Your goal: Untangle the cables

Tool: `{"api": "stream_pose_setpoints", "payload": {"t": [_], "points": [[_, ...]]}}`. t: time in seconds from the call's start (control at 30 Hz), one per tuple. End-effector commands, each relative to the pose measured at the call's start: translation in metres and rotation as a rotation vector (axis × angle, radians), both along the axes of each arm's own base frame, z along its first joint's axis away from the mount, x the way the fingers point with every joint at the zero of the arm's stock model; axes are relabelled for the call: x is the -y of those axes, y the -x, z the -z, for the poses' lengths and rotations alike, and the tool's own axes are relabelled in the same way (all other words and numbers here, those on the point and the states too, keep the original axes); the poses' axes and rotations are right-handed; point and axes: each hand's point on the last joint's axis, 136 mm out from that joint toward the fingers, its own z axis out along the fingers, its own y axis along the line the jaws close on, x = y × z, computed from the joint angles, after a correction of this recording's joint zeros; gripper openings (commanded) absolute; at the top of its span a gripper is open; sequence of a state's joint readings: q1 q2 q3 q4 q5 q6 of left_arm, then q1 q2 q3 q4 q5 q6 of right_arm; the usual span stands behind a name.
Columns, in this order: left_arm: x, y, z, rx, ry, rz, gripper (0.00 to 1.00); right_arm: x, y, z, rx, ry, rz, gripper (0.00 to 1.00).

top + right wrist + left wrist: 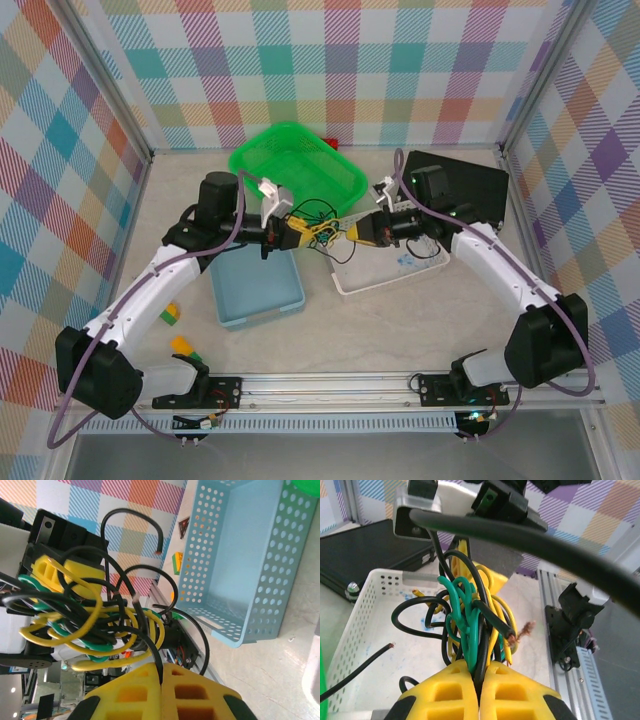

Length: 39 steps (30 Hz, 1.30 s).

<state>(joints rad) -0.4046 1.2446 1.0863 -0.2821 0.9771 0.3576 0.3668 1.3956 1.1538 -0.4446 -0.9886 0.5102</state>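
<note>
Left gripper (290,236) and right gripper (353,231) face each other tip to tip over the middle of the table (350,345), both clamped on the cables (320,228). Seen from the left wrist, the left gripper (480,674) has its yellow fingers pressed together, with green and black strands of the cables (470,615) pinched in the seam. Seen from the right wrist, the right gripper (161,674) is likewise closed, a black strand of the cables (100,615) caught between its fingers.

The cables form one knot of black, yellow and green loops, held off the table between the two grippers. Several black ends stick out loose, and one shows bare copper at its tip.

The knot hangs just in front of the green basket (297,160), over the gap between the blue basket (262,316) on the left and the white tray (385,280) on the right. A black case (470,185) lies beyond the white tray. Small yellow and green blocks (172,314) sit on the table near the left arm
</note>
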Motion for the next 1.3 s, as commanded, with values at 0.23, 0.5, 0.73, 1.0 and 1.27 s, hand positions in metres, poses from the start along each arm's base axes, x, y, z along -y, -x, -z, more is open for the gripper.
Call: {"api": "stream_pose_setpoints", "payload": {"t": [0.23, 0.5, 0.73, 1.0, 1.27], "points": [[-0.018, 0.012, 0.067, -0.047, -0.139, -0.071, 0.02, -0.003, -0.023, 0.015, 0.074, 0.163, 0.086, 0.0], [-0.027, 0.005, 0.104, -0.097, -0.223, -0.146, 0.07, -0.038, -0.006, 0.052, 0.046, 0.311, 0.023, 0.0], [-0.036, -0.014, 0.119, -0.127, -0.249, -0.286, 0.18, -0.045, -0.011, 0.036, 0.065, 0.313, 0.081, 0.0], [-0.038, -0.013, 0.124, -0.161, -0.267, -0.295, 0.43, -0.044, -0.007, 0.014, 0.109, 0.315, 0.078, 0.0], [-0.044, -0.001, 0.115, -0.125, -0.289, -0.278, 0.57, -0.04, 0.0, -0.014, 0.177, 0.271, 0.084, 0.0]]}}
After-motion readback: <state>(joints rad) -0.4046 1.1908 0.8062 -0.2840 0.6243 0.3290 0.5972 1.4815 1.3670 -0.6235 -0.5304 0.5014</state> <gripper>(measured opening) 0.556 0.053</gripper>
